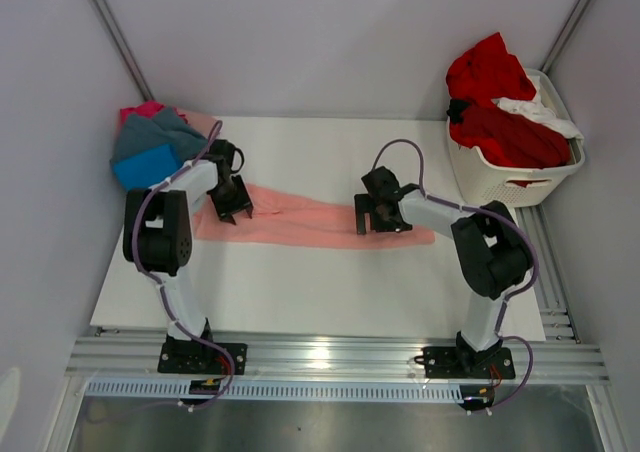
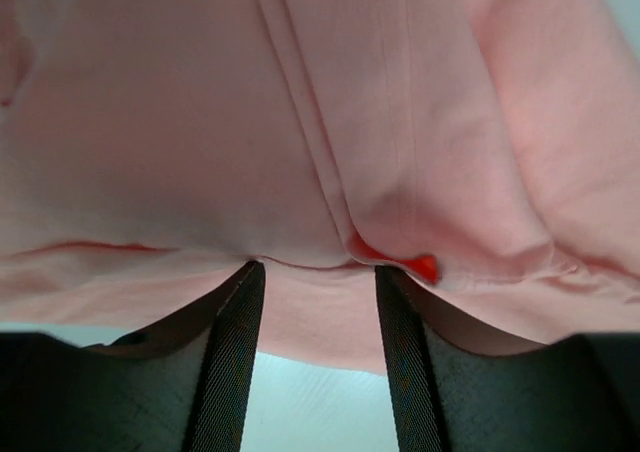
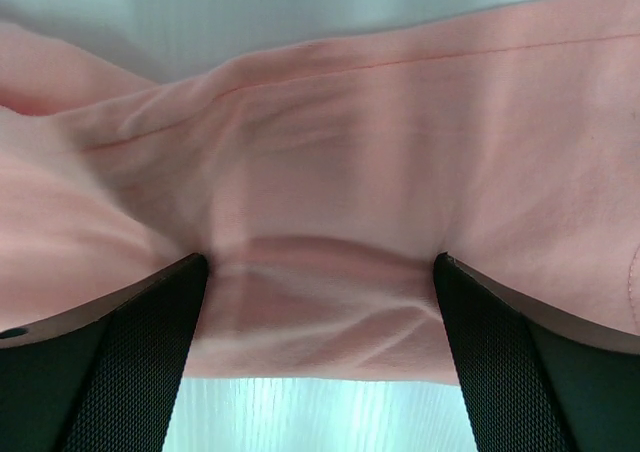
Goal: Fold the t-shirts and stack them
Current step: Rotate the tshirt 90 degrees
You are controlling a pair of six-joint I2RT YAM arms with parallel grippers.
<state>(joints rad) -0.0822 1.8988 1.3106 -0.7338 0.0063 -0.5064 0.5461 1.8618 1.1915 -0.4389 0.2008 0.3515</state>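
spread t-shirt (image 1: 300, 222): table (image 1: 320, 282) centre | t-shirt stack (image 1: 155, 144): far-left | basket (image 1: 510, 184) holding t-shirts (image 1: 500, 107): far-right

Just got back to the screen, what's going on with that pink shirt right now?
Both arms are down on the salmon-pink t-shirt, which lies folded into a long strip. The left hand is at its left end, fingers partway apart around the cloth; I cannot tell if it grips. The right hand stands wide open over the right end. Folded shirts are stacked at the far left corner; red and white ones sit in the laundry basket.

Lab test cell: plain white panel walls (image 1: 300, 42), aluminium rail frame (image 1: 330, 357), white table (image 1: 320, 287).
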